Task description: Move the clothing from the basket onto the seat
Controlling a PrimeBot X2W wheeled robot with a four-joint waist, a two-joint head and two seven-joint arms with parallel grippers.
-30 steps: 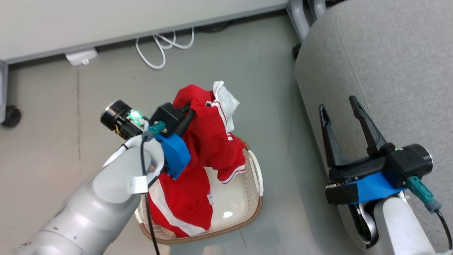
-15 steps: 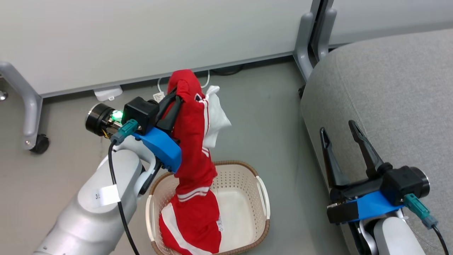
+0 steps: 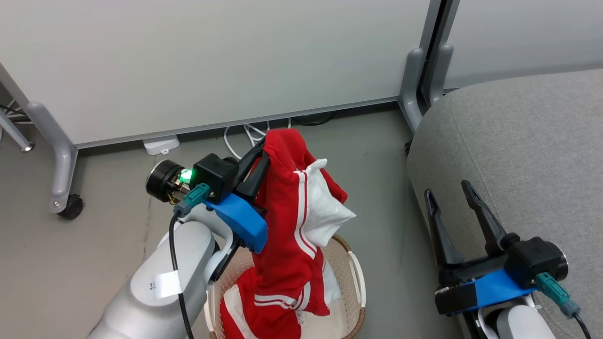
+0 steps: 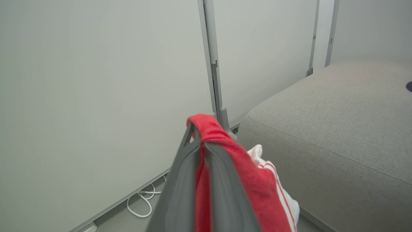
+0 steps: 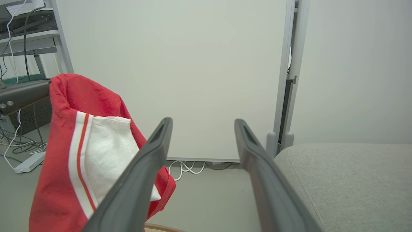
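My left gripper (image 3: 264,150) is shut on the red clothing (image 3: 287,235) with white stripes and a white panel, holding it up by a bunched top fold. The garment hangs down into the cream basket (image 3: 355,278), whose rim shows at the bottom of the head view. In the left wrist view the red clothing (image 4: 254,183) is pinched between the two dark fingers (image 4: 180,190). The grey seat (image 3: 518,155) lies to the right. My right gripper (image 3: 447,190) stands open beside the seat's edge, holding nothing. The right wrist view shows the clothing (image 5: 83,151) at the left.
A white partition wall on grey wheeled legs (image 3: 61,165) stands behind the basket. White cables (image 3: 245,136) and a power strip (image 3: 160,143) lie on the grey floor at its foot. Another partition post (image 3: 421,80) stands by the seat's far corner.
The head camera has tilted up, so the whole picture has shifted. My left gripper has lifted the clothing higher out of the basket and carried it a little toward the seat. My right gripper stays open.
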